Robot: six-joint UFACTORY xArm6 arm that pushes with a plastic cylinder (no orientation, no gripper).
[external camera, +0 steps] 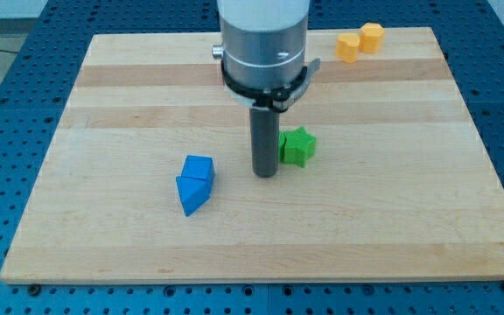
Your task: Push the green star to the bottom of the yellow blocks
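Note:
The green star (297,146) lies near the middle of the wooden board (147,96). My tip (264,173) stands just to the star's left and slightly below it, close to or touching its left edge. Two yellow blocks sit at the view's top right: one (348,46) and another (371,37), side by side and touching. The arm's grey body hides the board behind it at the view's top centre.
Two blue blocks lie left of my tip: a blue cube-like block (199,170) and a blue pointed block (191,194) touching it below. The board's edges border a blue perforated table (7,87).

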